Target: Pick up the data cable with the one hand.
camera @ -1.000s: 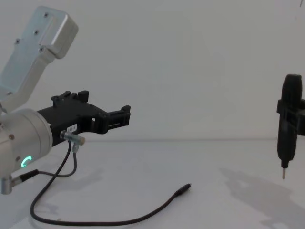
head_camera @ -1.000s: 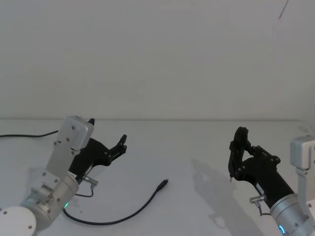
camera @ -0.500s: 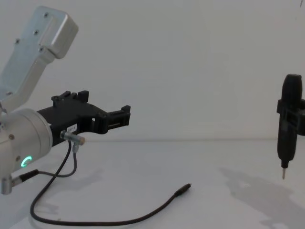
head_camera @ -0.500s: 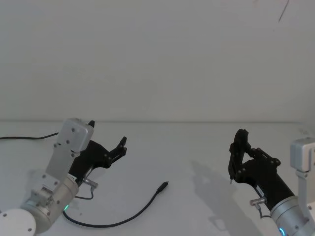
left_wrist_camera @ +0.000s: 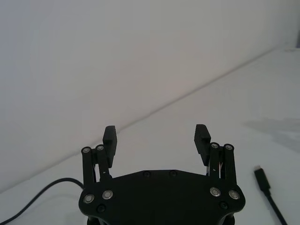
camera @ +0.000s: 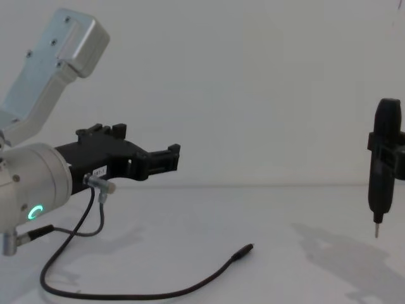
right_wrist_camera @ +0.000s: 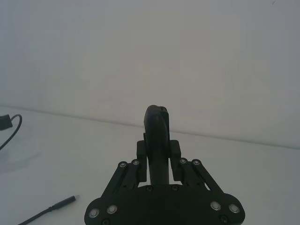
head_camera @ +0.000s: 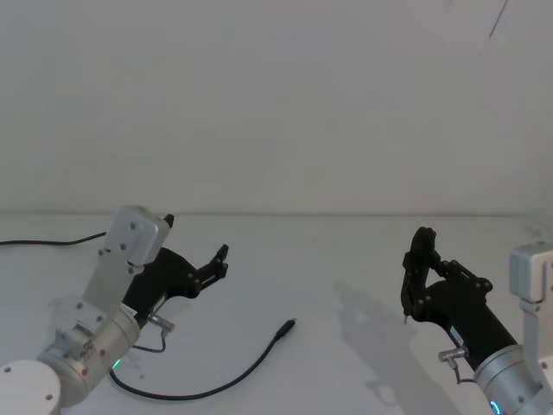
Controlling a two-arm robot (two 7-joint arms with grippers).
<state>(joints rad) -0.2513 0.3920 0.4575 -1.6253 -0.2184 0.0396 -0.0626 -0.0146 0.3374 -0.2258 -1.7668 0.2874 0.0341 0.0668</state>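
The data cable [head_camera: 283, 329] lies on the white table, its plug [camera: 243, 252] pointing to the far right and its cord curving back toward my left arm. My left gripper [head_camera: 221, 262] hovers above and to the left of the plug, open with nothing between its fingers [left_wrist_camera: 110, 136]. From the left wrist the plug [left_wrist_camera: 261, 177] lies off to one side of the open gripper [left_wrist_camera: 156, 133]. My right gripper [head_camera: 421, 275] hangs at the right, shut on a slim black pen-shaped tool [camera: 381, 166] with its metal tip pointing down. The plug [right_wrist_camera: 64, 203] lies well apart from it.
The data cable's cord [head_camera: 52, 239] runs on behind my left arm and out of view at the left. A short grey wire with a silver connector [camera: 98, 183] hangs from my left wrist. The white tabletop [head_camera: 346, 259] meets a plain white wall behind.
My left gripper has shifted a little forward and to the right, toward the plug. The right arm and the cable have not moved.
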